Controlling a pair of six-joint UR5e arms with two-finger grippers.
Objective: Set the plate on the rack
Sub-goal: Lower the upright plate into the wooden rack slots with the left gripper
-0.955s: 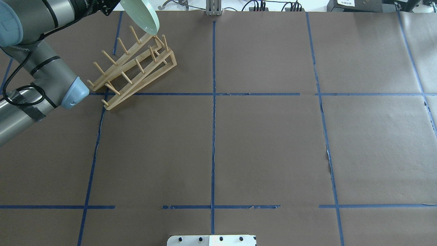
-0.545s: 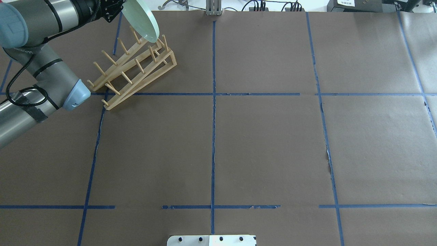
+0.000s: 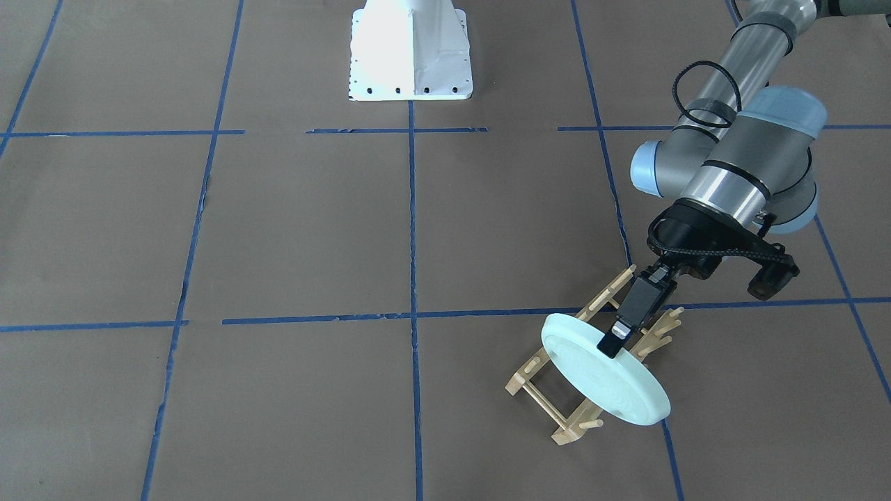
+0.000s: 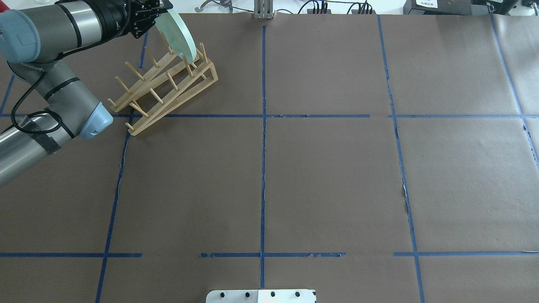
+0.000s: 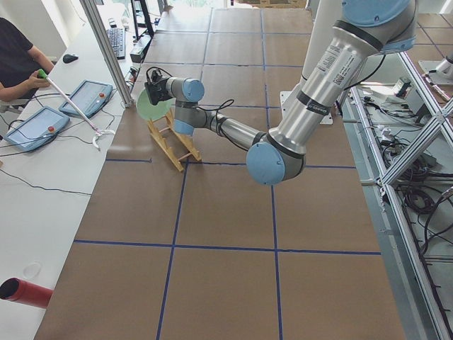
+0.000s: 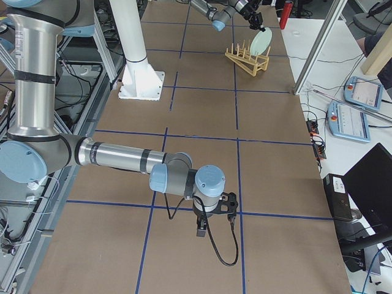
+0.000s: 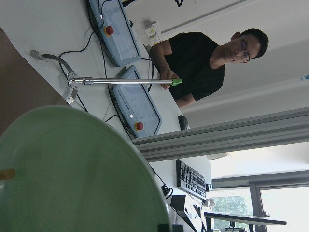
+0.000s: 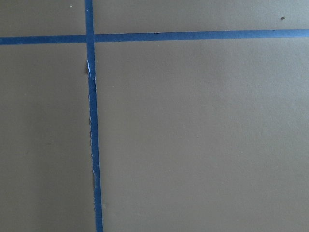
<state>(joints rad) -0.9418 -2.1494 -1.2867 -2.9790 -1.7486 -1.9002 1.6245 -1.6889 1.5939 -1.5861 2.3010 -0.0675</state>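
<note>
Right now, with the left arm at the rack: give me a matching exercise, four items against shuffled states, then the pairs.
Items
1. plate
2. rack
3. left tool
4. right tool

States
A. stands on the brown paper, pegs up
B. shut on a rim
C. pale green, held tilted over the pegs
D. hangs above the paper, far from the other three

Pairs: 1-C, 2-A, 3-B, 4-D
</note>
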